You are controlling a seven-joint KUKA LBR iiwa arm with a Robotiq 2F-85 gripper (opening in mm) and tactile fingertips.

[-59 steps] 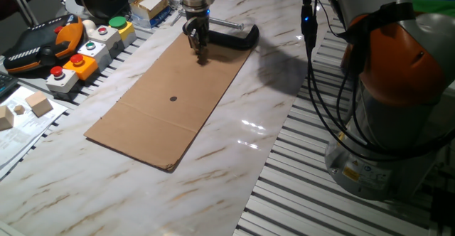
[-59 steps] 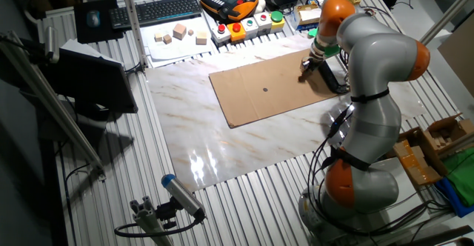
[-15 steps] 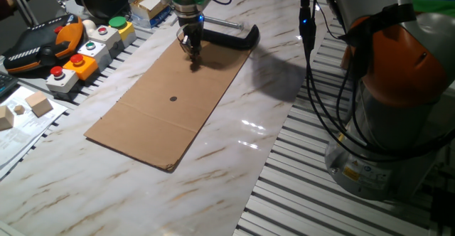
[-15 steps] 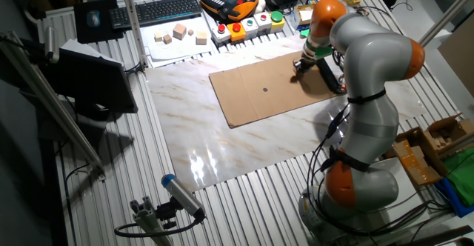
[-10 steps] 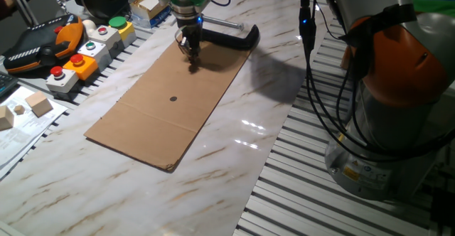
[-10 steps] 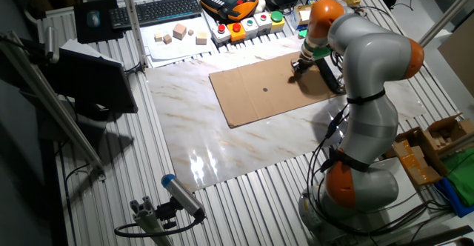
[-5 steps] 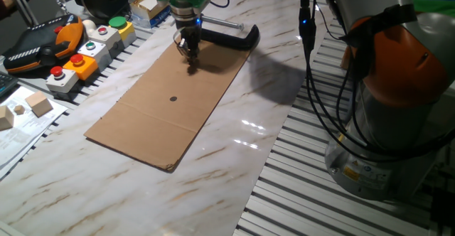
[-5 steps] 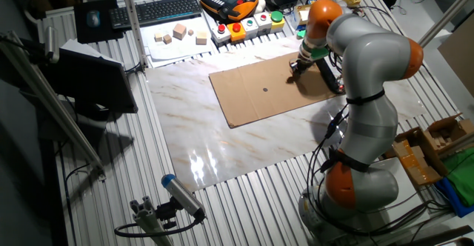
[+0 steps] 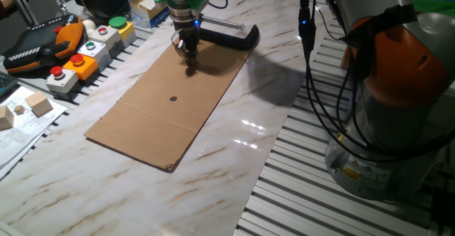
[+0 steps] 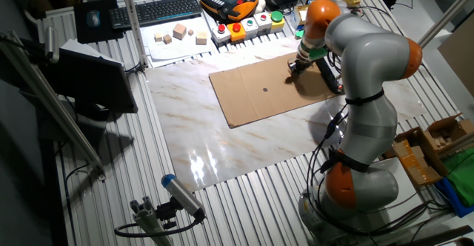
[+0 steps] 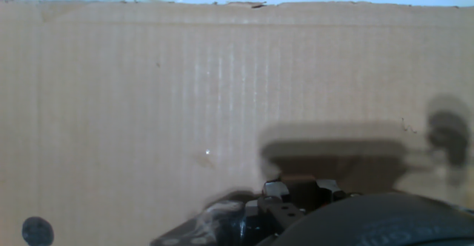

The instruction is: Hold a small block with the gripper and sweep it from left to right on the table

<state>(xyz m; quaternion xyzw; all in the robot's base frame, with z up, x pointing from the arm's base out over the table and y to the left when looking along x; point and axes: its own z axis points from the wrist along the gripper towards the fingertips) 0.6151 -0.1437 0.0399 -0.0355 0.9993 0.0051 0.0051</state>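
One gripper (image 9: pixel 190 63) points down at one cardboard sheet (image 9: pixel 167 101) lying on the table (image 9: pixel 277 87), its fingers closed on one small block (image 11: pixel 299 180), a tan sliver between the tips in the hand view. One black dot (image 9: pixel 173 99) marks the cardboard toward the near left of the gripper. One black clamp (image 9: pixel 231 35) lies just behind it. Five push-buttons (image 9: pixel 89 47) stand off to its left.

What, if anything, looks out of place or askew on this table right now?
Nothing is spilled or damaged. The cardboard sheet lies flat on the table, and the tool is down at its far end near the black C-clamp.
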